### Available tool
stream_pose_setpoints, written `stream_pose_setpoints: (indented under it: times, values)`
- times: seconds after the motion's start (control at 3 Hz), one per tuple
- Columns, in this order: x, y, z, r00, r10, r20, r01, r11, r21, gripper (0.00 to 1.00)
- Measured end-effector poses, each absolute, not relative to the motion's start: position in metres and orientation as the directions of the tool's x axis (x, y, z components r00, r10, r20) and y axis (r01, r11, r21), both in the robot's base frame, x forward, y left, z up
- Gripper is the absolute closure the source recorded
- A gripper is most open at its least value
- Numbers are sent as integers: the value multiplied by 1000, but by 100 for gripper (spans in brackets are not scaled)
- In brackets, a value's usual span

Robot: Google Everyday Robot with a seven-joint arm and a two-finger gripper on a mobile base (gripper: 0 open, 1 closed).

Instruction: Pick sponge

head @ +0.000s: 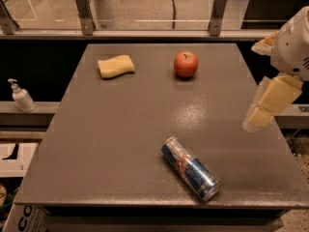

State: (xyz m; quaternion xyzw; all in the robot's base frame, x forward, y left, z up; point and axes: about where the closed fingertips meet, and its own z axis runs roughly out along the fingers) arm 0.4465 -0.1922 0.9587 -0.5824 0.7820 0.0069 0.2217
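Grey bench has the sponge far-left and the claw hanging off its right edge, wide open, so reaching across might clip the apple.

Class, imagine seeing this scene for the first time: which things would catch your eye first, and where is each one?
The red apple stands out at the far side of the grey table, with the pale yellow sponge to its left. A blue can lies on its side near the front edge. The gripper hangs at the table's right edge, far from the sponge.
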Motion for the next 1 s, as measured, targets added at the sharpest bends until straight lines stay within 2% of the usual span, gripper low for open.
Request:
stream_pose_setpoints:
  times: [1.0]
  values:
    - [462, -130, 916, -225, -747, -626, -914, 384, -129, 0]
